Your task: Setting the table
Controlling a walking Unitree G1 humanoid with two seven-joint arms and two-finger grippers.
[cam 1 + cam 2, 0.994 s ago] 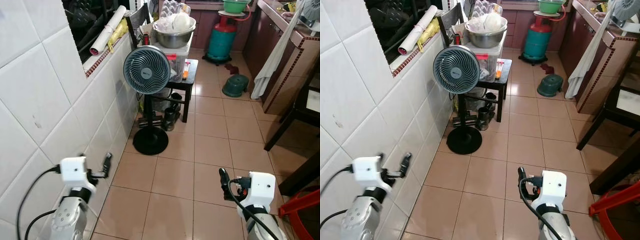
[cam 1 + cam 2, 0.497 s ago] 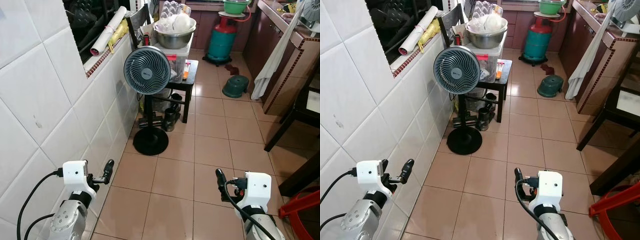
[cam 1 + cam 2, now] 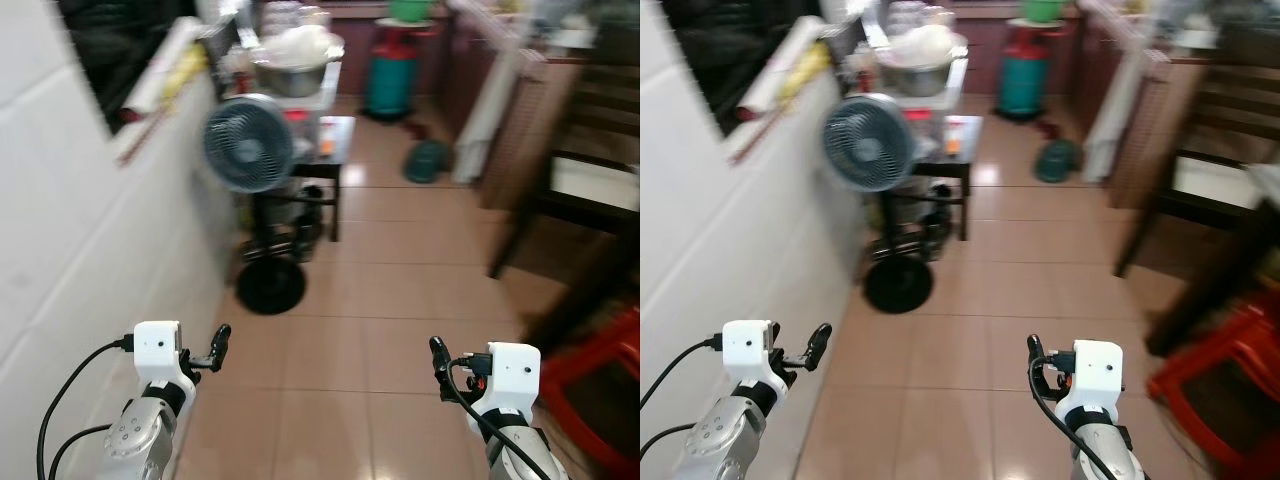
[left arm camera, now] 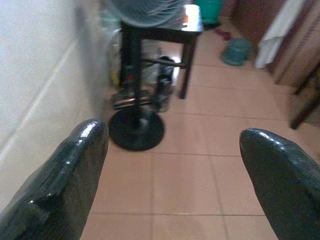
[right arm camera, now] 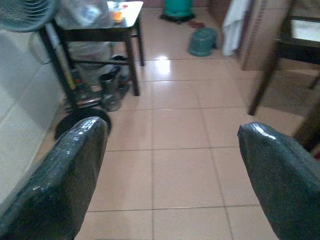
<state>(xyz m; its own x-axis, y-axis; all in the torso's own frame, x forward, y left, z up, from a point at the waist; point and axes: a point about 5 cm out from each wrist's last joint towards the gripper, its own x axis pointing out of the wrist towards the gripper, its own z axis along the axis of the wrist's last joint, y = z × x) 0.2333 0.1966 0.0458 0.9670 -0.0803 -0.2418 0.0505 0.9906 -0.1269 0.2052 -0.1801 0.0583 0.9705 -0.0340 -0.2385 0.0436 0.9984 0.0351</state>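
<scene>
While head views blur, wrist views show left pincer [image 4: 172, 175], right pincer [image 5: 170, 175] agape, empty.

Even indoor light, both head views smeared by motion blur, white glare on the glossy terracotta floor tiles [image 5: 165, 62] beside the small dark table [image 5: 100, 25], wrist views softly unfocused

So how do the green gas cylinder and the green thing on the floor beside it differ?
The gas cylinder stands tall and upright with a red collar on top; the green floor object is low, squat and darker. The gas cylinder sits farther back, the floor object nearer the cabinet. Both are greenish and rest on the tiled floor.
</scene>
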